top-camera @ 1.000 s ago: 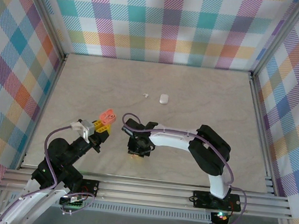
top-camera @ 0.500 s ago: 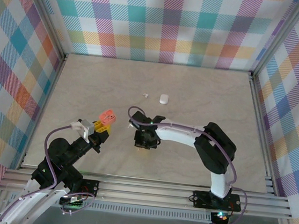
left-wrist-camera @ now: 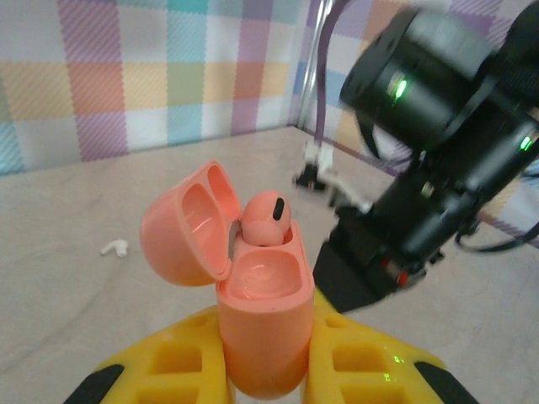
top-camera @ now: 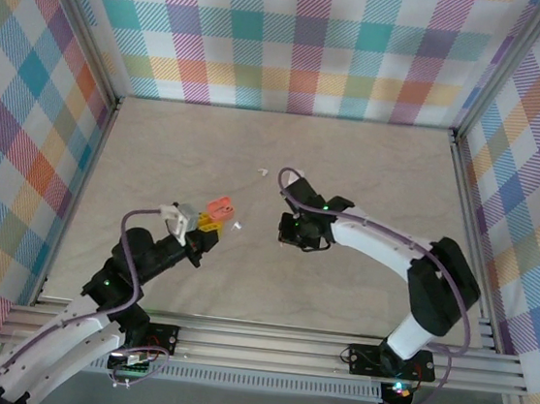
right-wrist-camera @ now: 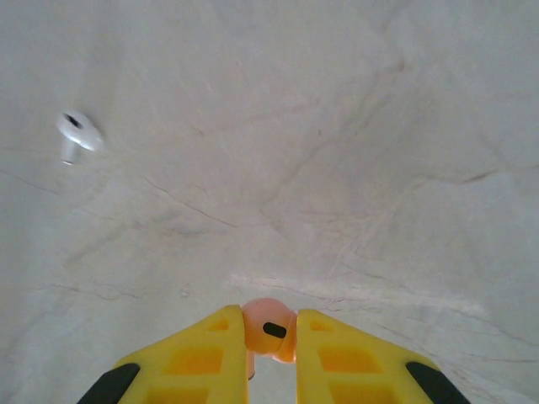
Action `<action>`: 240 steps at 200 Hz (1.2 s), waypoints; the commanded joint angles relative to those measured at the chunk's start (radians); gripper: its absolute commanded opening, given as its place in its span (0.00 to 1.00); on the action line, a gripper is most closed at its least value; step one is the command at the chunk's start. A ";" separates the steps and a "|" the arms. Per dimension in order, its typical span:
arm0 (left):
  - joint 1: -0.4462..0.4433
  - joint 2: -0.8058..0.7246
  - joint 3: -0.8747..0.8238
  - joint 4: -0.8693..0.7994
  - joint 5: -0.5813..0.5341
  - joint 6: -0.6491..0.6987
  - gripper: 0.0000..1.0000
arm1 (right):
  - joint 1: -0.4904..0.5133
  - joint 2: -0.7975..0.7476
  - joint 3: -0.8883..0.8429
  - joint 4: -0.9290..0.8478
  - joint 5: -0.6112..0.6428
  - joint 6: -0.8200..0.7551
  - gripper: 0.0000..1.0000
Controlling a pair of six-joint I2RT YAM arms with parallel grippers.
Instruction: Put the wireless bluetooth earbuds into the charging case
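My left gripper (left-wrist-camera: 265, 341) is shut on the coral-pink charging case (left-wrist-camera: 263, 316), held upright with its lid (left-wrist-camera: 181, 231) swung open to the left. One coral earbud (left-wrist-camera: 268, 220) sits in the far slot; the near slot (left-wrist-camera: 265, 276) is bare. From above, the case (top-camera: 217, 206) hangs over the table's left-centre. My right gripper (right-wrist-camera: 269, 326) is part open around a second coral earbud (right-wrist-camera: 269, 324) above the table, and it (top-camera: 295, 231) stands just right of the case. White earbuds (top-camera: 263, 173) (top-camera: 237, 227) lie on the table.
The marbled table (top-camera: 372, 165) is walled by plaid panels and a metal frame. The black right arm (left-wrist-camera: 421, 202) looms close on the right of the case. One white earbud (right-wrist-camera: 76, 133) lies ahead-left of the right gripper, another (left-wrist-camera: 114, 247) beyond the case.
The right gripper has moved back and to the right, away from the near edge, closing a little on the coral earbud. The left arm has carried the open case forward and to the right.
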State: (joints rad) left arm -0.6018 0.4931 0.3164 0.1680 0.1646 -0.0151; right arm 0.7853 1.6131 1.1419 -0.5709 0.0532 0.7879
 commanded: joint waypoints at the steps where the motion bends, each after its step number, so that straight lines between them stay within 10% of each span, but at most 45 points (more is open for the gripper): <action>1: -0.009 0.102 0.036 0.179 0.064 0.001 0.00 | -0.034 -0.081 -0.001 -0.037 0.008 -0.082 0.17; 157: -0.093 0.543 0.229 0.403 0.211 0.065 0.00 | -0.093 -0.510 -0.060 0.314 -0.267 -0.386 0.15; 240: -0.134 0.563 0.246 0.438 0.158 0.072 0.00 | -0.083 -0.483 -0.059 0.484 -0.416 -0.410 0.14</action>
State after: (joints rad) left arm -0.7181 1.0485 0.5266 0.5339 0.3431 0.0422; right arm 0.6987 1.1076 1.0748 -0.1864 -0.2935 0.4038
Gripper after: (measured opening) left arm 0.185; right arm 0.145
